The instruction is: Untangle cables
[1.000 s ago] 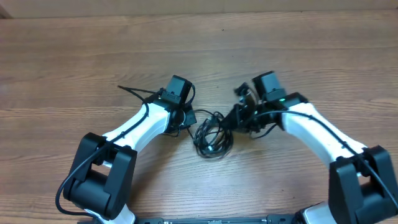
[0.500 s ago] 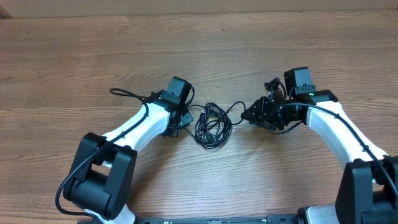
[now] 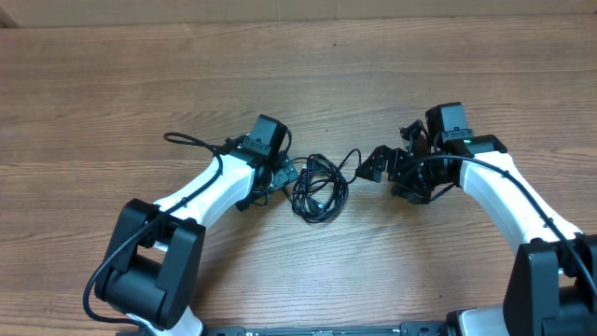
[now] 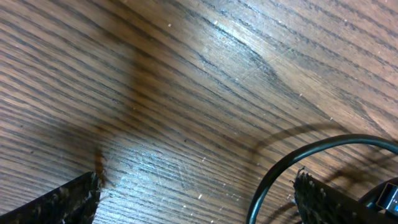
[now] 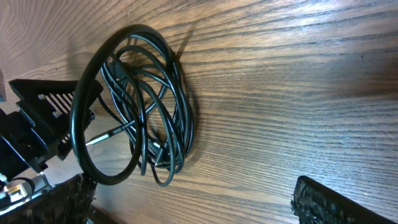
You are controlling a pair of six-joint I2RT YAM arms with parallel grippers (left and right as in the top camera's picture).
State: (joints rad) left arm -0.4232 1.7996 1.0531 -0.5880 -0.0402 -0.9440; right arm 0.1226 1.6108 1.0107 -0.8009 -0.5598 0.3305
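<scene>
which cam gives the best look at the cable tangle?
Right wrist: the cables fill the left half of the frame, with separate loops and crossings clear. Overhead shows the whole coil, but small and dark. Left wrist catches only a few bits of black cable at bottom right.

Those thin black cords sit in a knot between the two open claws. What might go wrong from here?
1. The cables lie in many overlapping loops, so pulling one strand may well tighten the tangle.
2. One loop runs right beside a finger of the open left gripper; closing could catch the wrong strand or drag the whole bundle.
</scene>
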